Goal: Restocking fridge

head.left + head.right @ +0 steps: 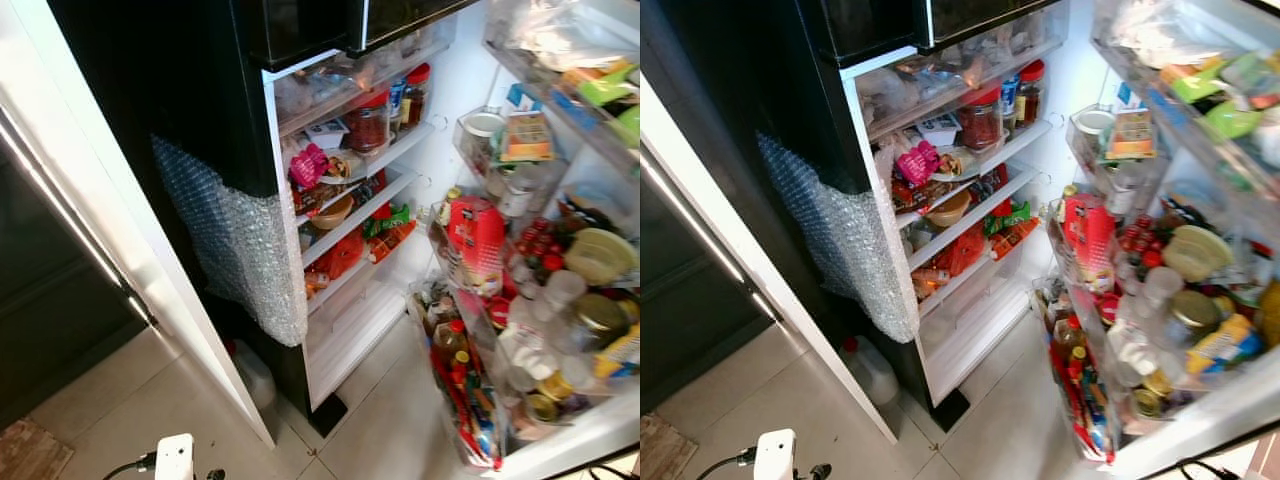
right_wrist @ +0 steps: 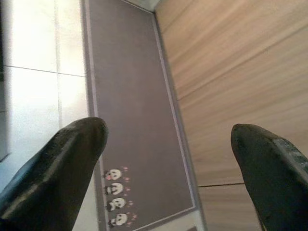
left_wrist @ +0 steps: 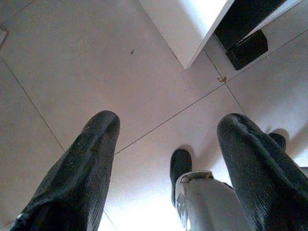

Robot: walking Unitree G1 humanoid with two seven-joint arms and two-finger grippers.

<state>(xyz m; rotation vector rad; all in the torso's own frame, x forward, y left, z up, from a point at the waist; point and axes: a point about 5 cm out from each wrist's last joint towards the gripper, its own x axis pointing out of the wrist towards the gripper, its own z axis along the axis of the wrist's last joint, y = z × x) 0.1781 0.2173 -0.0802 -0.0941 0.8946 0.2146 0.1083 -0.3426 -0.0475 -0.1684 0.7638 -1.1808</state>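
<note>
Both grippers are empty: left gripper (image 3: 166, 159) is hanging idle, pointing at pale floor tiles (image 3: 72, 72) with its fingers spread wide, right gripper (image 2: 168, 168) is moving, equally wide open over a grey floor mat with a panda print (image 2: 130, 120) beside wood-look flooring.

We are looking down into the open black fridge (image 1: 200, 90), bubble wrap (image 1: 235, 245) taped on its side. Shelves are packed: red-lidded glass jar of dark red paste (image 1: 367, 122) at the front edge of the upper shelf, pink packet (image 1: 308, 165) just below, orange and green pouches (image 1: 385, 232) on the lower shelf. Door racks (image 1: 500, 330) are crammed with bottles and jars.

We are judging the jars as heavy, rigid, slippery and breakable, so grip the body under the lid. Pouches look light and soft; pinch a sealed edge.

No restock item is in hand, and we cannot tell which is next.
</note>
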